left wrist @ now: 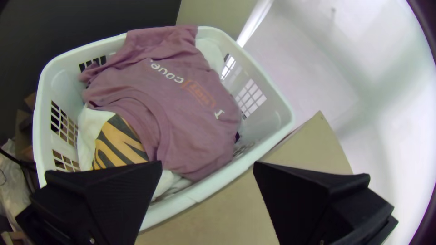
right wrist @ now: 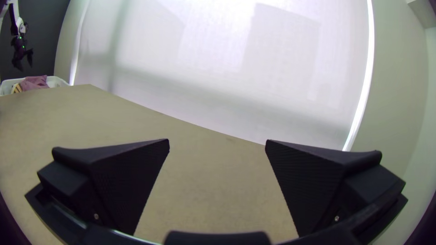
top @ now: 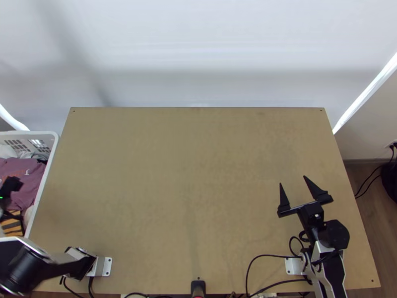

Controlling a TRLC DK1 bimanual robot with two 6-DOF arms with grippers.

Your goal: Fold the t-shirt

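Top view: beside the left edge of the light brown wooden desk (top: 188,164) stands a white plastic laundry basket (top: 55,144) with slotted walls. Heaped in it is a dusty-mauve cloth T-shirt (top: 30,176) with white and orange lettering. The left gripper (top: 10,186) is over the basket, near the shirt; the left wrist view shows its two black fingers (left wrist: 313,199) standing wide apart, released, with nothing between them.

In that view the shirt lies loosely bunched, print and curved neckline showing, and part of it is draped over the basket rim on the side away from the desk. Next to it, partly covered, is a white cloth with an orange-and-black striped patch (left wrist: 118,143).

The right gripper (top: 293,180) is over the desk's right part, its tips pointing toward the far edge. It too is released, the fingers spread and holding nothing. Behind it, thin black cables (top: 270,256) loop near the near right corner, and a small black device (top: 198,286) sits at the middle of the near edge.
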